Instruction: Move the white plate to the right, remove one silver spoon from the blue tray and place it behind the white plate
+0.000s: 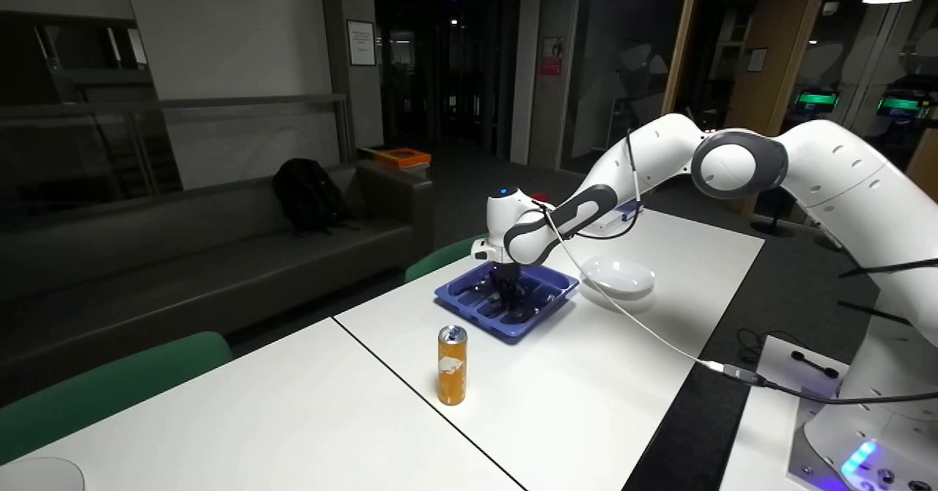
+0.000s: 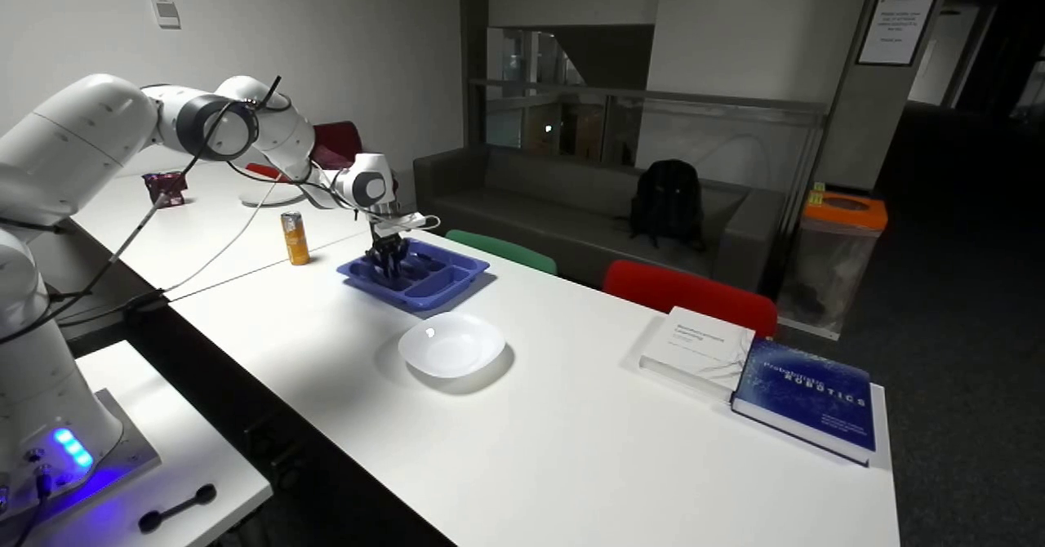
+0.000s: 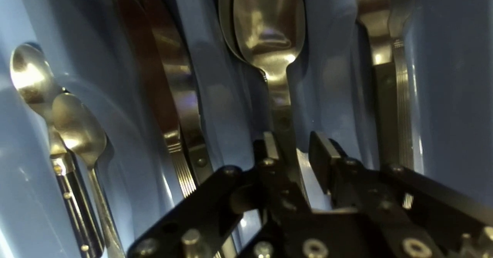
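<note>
In both exterior views the blue tray point(image 1: 469, 314) lies on the table, and my gripper point(image 2: 389, 266) reaches down into it. The wrist view looks into its compartments. A silver spoon point(image 3: 269, 27) rests bowl-away in a middle compartment, partly over another spoon point(image 3: 227, 23). Its dark handle runs between the fingers of my gripper point(image 3: 293, 144). The left finger is close beside the handle, while a gap shows between the handle and the right finger, so the jaws stand partly open. The white plate point(image 2: 451, 346) sits beside the tray, on the table, apart from it.
Neighbouring compartments hold knives point(image 3: 173, 77), forks point(image 3: 381, 57) and small spoons point(image 3: 79, 131). An orange can point(image 1: 452, 368) stands near the tray. A white book point(image 2: 694, 349) and a blue book point(image 2: 804, 400) lie at a table end. A white cable point(image 1: 645, 326) hangs from the arm.
</note>
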